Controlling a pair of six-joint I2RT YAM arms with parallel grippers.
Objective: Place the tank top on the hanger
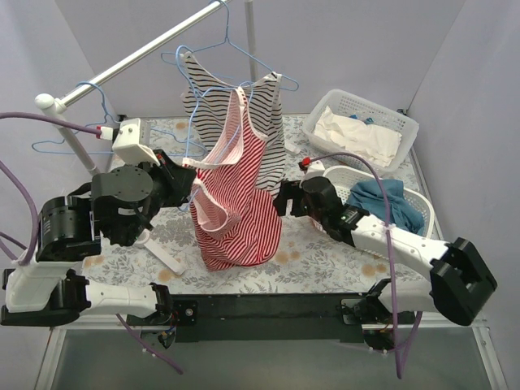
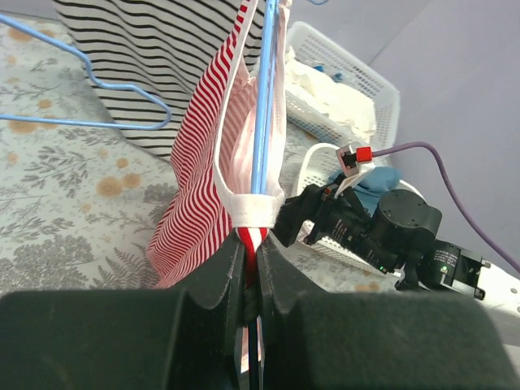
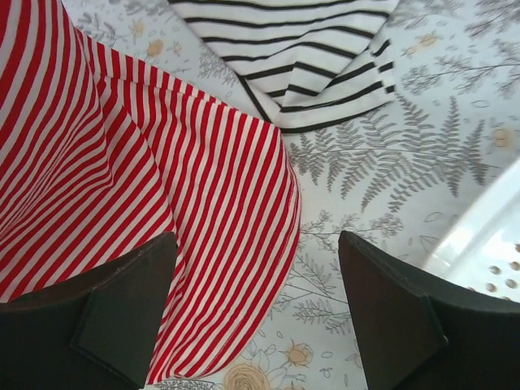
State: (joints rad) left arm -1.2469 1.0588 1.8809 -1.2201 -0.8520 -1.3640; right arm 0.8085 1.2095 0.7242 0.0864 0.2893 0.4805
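Note:
The red-and-white striped tank top hangs in the air from my left gripper, and its lower part droops to the table. In the left wrist view the left gripper is shut on the top's white-trimmed strap together with the light-blue hanger wire, which runs straight up between the folds of cloth. My right gripper is open and empty, just right of the tank top. In the right wrist view its jaws straddle the tank top's edge and the bare floral table.
A black-and-white striped tank top hangs on another blue hanger from the white rail. A spare blue hanger hangs at the left. A white basket with white cloth and another basket holding a blue-teal garment stand at the right.

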